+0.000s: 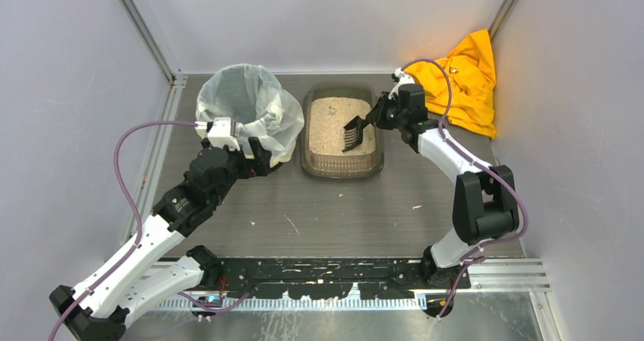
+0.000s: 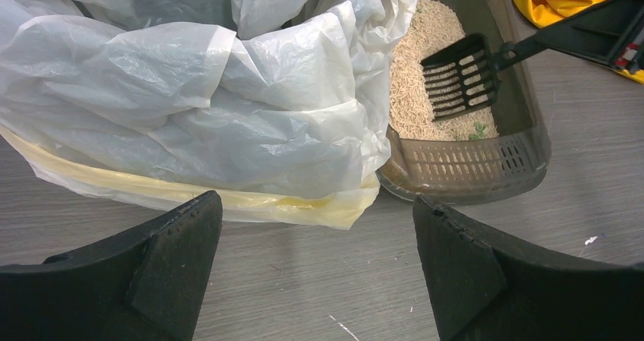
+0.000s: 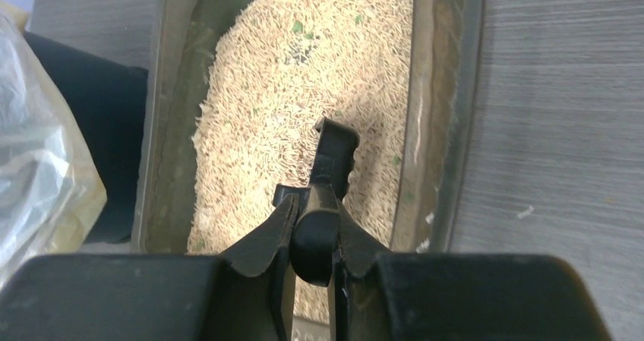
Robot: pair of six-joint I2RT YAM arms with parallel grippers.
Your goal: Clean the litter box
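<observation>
Holding scoop over litter box, right claw clenched on its handle. Box on table, just beside bin. Left claw released, empty. Box likely stiff, granule-heavy, spill-prone: grip rim, keep level.

Brown-grey litter box, black scoop

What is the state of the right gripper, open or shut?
Shut on the scoop: in the wrist view the right gripper's fingers clamp its black handle above the litter box.
</observation>
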